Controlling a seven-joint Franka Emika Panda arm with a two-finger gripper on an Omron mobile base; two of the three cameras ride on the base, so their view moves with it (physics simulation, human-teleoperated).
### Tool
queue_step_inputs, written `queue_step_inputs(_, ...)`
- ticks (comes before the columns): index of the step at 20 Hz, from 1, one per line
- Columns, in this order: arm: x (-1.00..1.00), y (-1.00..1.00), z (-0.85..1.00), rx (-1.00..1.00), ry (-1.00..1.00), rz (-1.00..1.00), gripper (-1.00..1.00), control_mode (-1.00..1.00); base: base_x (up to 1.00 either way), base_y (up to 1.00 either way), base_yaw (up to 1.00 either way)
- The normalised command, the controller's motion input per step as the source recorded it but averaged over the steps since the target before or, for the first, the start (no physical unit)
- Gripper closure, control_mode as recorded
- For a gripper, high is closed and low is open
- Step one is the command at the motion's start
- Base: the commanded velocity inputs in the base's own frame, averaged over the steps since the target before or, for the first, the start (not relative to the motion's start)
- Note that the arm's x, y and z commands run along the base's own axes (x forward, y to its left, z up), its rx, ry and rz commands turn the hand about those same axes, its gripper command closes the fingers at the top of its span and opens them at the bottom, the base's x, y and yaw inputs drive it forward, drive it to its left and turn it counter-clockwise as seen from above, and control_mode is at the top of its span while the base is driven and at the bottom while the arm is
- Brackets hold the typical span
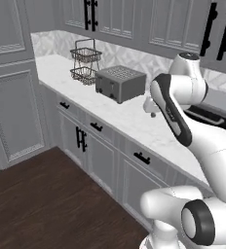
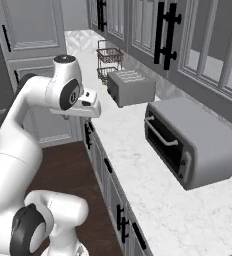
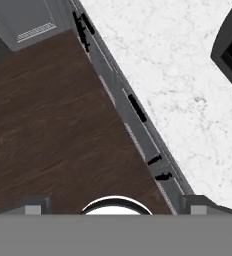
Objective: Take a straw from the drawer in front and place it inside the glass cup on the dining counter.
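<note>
Two gripper fingers open above drawer.

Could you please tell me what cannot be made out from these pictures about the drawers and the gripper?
- Drawer contents: the drawers are shut in the left base view, so nothing inside shows.
- Gripper: in the hand view just its fingertips rise above the bottom edge, wide apart with nothing between them.
- Toaster oven: its interior is too dark to read in the right base view.
</note>
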Motion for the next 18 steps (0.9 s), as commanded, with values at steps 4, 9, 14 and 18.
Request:
queue_step_inputs(4, 0.0, 0.0, 0.0, 0.0, 0.0, 0.0, -1.0, 1.0, -0.27, -0.79, 0.35)
queue_step_inputs(9, -0.02, -0.13, -0.01, 0.0, 0.0, 0.08, -1.0, -1.0, -0.1, -0.28, 0.12)
queue_step_inputs(14, 0.09, 0.35, -0.16, -0.09, 0.0, 0.01, -1.0, -1.0, 0.0, 0.0, 0.0)
queue_step_inputs(18, 0.35, 0.77, -0.46, -0.23, 0.0, 0.0, -1.0, -1.0, 0.0, 0.0, 0.0)
